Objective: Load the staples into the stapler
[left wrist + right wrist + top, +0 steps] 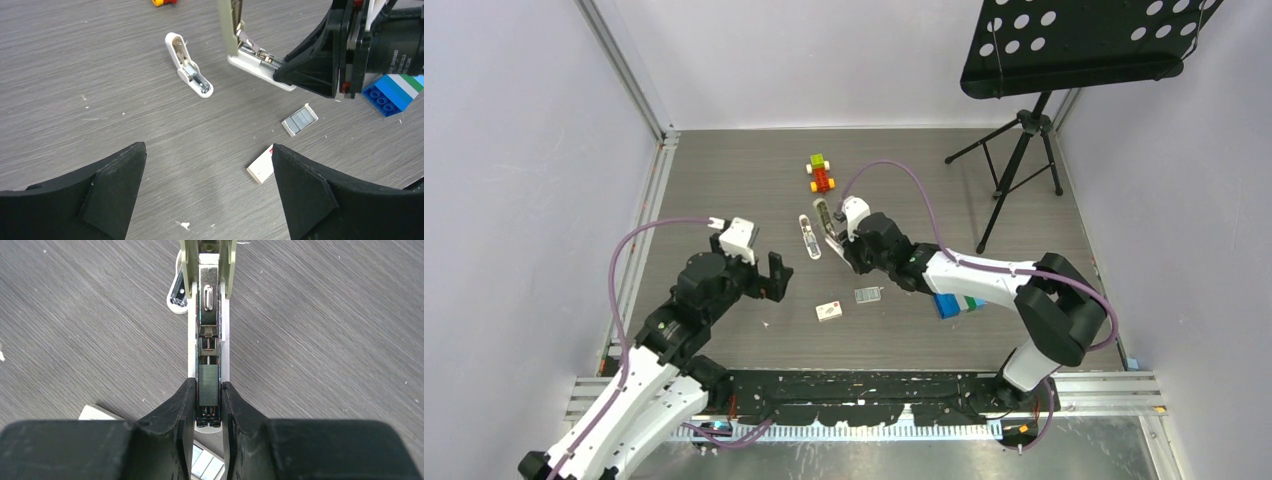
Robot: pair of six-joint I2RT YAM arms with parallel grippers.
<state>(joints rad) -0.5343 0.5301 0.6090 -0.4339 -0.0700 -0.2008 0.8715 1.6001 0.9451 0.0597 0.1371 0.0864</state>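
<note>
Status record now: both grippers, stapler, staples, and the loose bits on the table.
stapler: lid hinged up, channel exposed
staples: grey strip lying in the channel
right gripper: shut on the stapler's sides
left gripper: open, empty, above the table
carton: on the table, beside a small tray of staples
white stubby object: beside the stapler, apart from it

White shells and black joints on the left arm (639,395) at seven o'clock and the right arm (984,280) at four. Mauve cables (886,163) loop off both wrists. Matte black wedge fingers (112,192); white lettering (404,55) on the right wrist.
</note>
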